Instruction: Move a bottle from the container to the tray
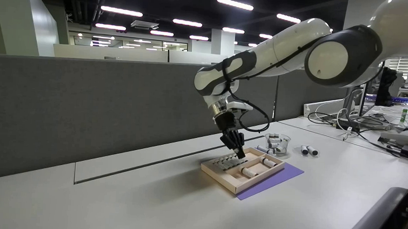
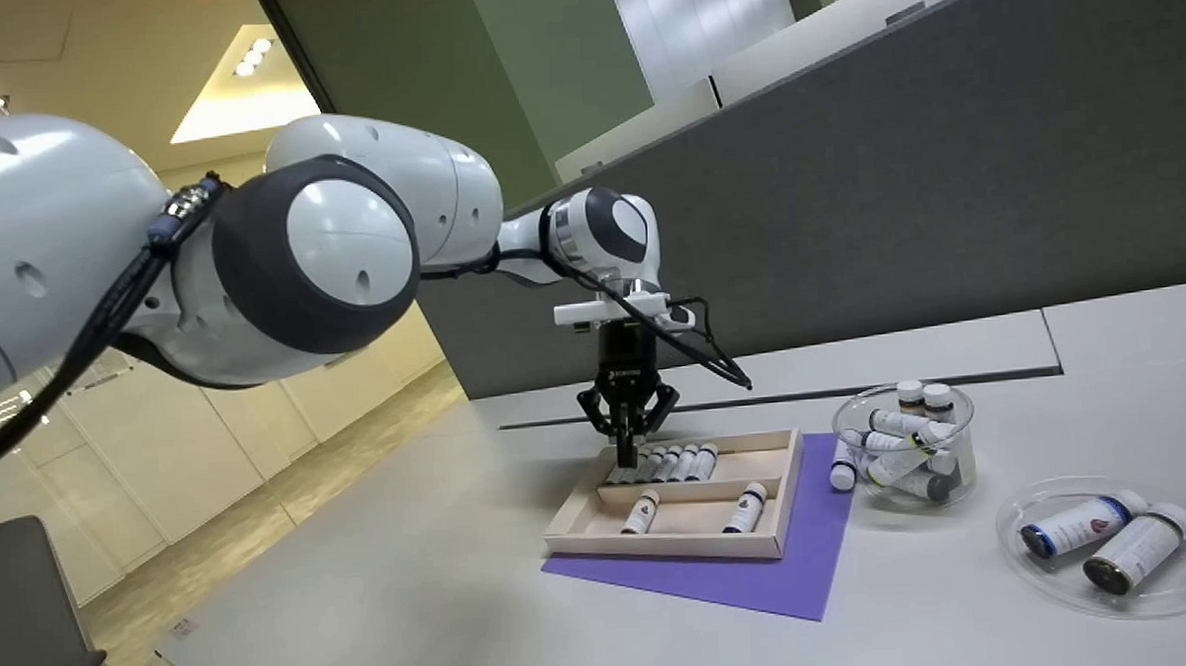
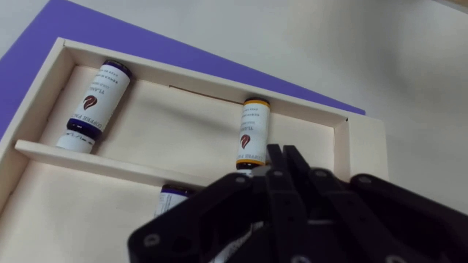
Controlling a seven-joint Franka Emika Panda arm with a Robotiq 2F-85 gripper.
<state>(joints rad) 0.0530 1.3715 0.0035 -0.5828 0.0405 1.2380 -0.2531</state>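
The tan tray [image 1: 260,178] [image 2: 667,544] lies partly on a purple mat. Its front compartment holds a yellow-banded bottle [image 3: 254,131] [image 2: 641,512] and a blue-banded bottle [image 3: 100,96] [image 2: 747,507], lying apart. Its back compartment holds a row of several bottles [image 2: 674,463]; one shows partly in the wrist view [image 3: 170,199]. The container [image 2: 967,462] [image 1: 286,146] is a clear round tub with several bottles, beside the mat. My gripper [image 3: 281,148] [image 1: 240,154] [image 2: 626,457] is shut, with nothing visible between its fingertips, pointing down over the tray's bottle row. It hides part of that row.
A purple mat [image 2: 704,583] [image 3: 182,54] sticks out from under the tray. A loose bottle [image 2: 842,467] lies against the container's side. A clear shallow dish [image 2: 1115,600] with two bottles stands beyond it. A grey partition [image 1: 120,117] rises behind the table.
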